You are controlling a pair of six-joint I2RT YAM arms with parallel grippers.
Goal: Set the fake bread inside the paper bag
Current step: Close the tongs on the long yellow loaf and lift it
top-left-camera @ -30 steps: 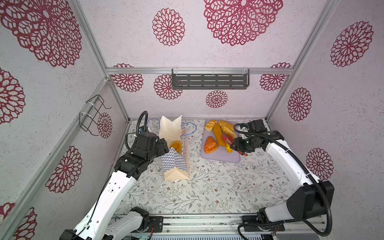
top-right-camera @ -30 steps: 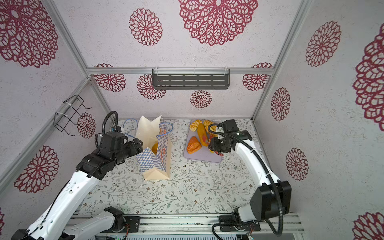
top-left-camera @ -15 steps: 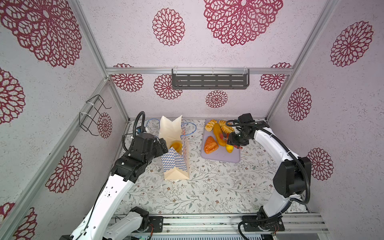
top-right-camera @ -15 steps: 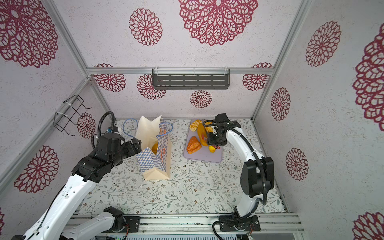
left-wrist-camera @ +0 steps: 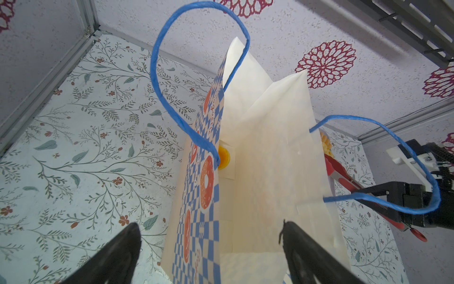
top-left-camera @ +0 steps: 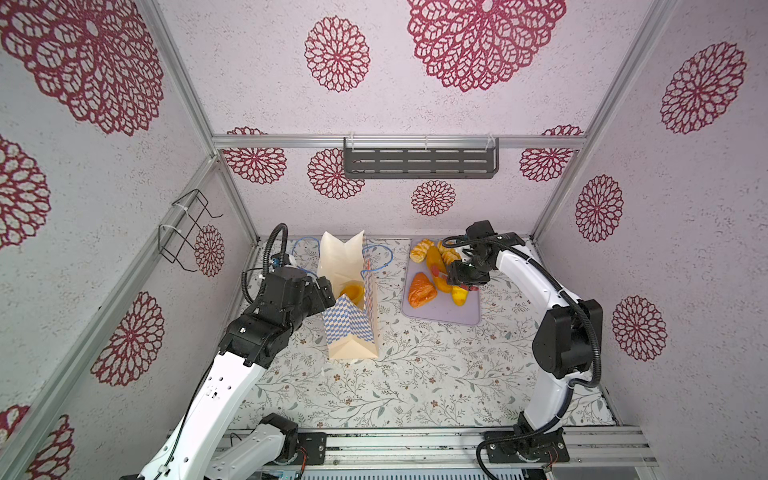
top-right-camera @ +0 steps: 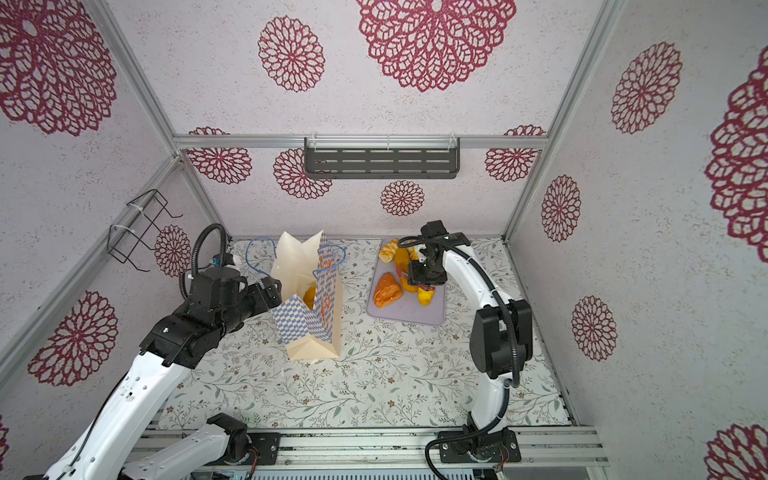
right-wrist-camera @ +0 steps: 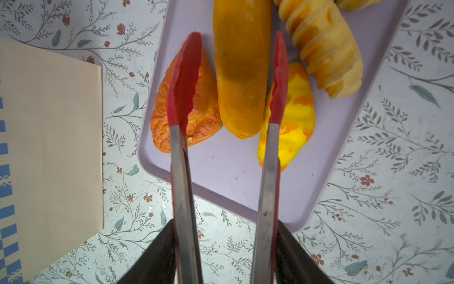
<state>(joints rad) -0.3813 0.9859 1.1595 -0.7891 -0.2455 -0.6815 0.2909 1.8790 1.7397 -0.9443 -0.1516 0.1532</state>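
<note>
Over the flowery surface (top-left-camera: 415,374), my right gripper (right-wrist-camera: 224,228) holds red tongs (right-wrist-camera: 183,81) spread either side of the long roll (right-wrist-camera: 240,73) ahead, so next I should squeeze and carry it to the paper bag (top-left-camera: 351,328) by my empty, wide-open left gripper (left-wrist-camera: 208,228).

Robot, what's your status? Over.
Left fingers open by tall cream checkered paper bag. Right fingers clamp red tongs, tips straddling long orange toy roll. Orange croissant, yellow bun crowd it.

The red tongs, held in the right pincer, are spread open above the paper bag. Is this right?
No: the red tongs, held in the right pincer, are spread open above the lilac tray, straddling the long roll. The right wrist view shows it.
</note>
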